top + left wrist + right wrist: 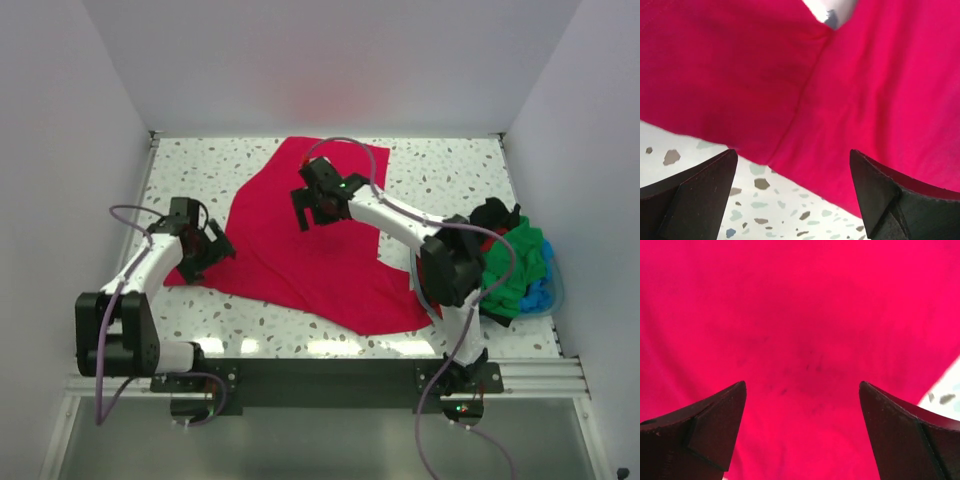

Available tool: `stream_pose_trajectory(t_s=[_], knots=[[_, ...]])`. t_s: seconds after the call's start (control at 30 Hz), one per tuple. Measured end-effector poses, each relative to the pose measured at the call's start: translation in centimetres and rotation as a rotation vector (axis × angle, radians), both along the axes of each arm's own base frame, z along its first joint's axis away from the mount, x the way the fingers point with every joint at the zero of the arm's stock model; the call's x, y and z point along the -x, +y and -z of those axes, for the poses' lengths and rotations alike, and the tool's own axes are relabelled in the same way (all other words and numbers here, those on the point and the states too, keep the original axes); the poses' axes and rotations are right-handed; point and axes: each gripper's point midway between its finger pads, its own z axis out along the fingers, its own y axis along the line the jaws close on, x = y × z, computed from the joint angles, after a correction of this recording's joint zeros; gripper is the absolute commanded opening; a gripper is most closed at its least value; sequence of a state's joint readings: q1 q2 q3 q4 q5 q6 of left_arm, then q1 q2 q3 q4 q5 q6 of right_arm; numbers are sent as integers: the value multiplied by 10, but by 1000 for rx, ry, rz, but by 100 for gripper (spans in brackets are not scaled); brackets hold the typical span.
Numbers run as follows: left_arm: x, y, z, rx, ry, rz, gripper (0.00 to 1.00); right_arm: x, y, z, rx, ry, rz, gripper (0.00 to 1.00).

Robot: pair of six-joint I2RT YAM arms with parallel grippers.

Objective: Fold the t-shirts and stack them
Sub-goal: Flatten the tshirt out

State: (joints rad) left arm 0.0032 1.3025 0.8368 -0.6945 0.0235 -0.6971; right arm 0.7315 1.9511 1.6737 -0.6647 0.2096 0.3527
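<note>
A bright crimson-red t-shirt [300, 260] lies spread out on the speckled table [440, 180]. My left gripper [208, 252] hovers at the shirt's left edge, open and holding nothing. In the left wrist view the gripper [793, 152] straddles the shirt's hem [805, 165], with a seam running up the cloth [810, 95]. My right gripper [312, 208] is over the upper middle of the shirt, also open and holding nothing. Only flat red cloth [805, 330] shows between the fingers of that gripper [802, 383]. More t-shirts, a green one [520, 265] and a black one [495, 215], are heaped at the right.
The heap of shirts sits in a light blue round basket [547, 292] at the table's right edge. White walls close the table on the left, back and right. Bare speckled tabletop [200, 170] shows at the far left and far right [450, 160].
</note>
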Motion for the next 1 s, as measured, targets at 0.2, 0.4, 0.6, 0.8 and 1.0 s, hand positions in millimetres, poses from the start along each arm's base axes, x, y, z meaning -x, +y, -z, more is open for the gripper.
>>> stream_pose_trajectory(t_s=[0.2, 0.4, 0.6, 0.8, 1.0], knots=[[-5, 1, 50, -2, 144, -2, 100, -23, 9, 73, 111, 71, 10, 99], [-48, 7, 53, -33, 190, -14, 100, -12, 4, 101, 102, 130, 48, 99], [-113, 12, 54, -55, 227, -15, 100, 17, 16, 101, 17, 140, 63, 99], [-221, 3, 44, -8, 74, 62, 100, 80, 93, 95, -119, 154, -15, 99], [-341, -32, 27, 113, -250, 170, 100, 131, 173, 84, -257, 195, -124, 98]])
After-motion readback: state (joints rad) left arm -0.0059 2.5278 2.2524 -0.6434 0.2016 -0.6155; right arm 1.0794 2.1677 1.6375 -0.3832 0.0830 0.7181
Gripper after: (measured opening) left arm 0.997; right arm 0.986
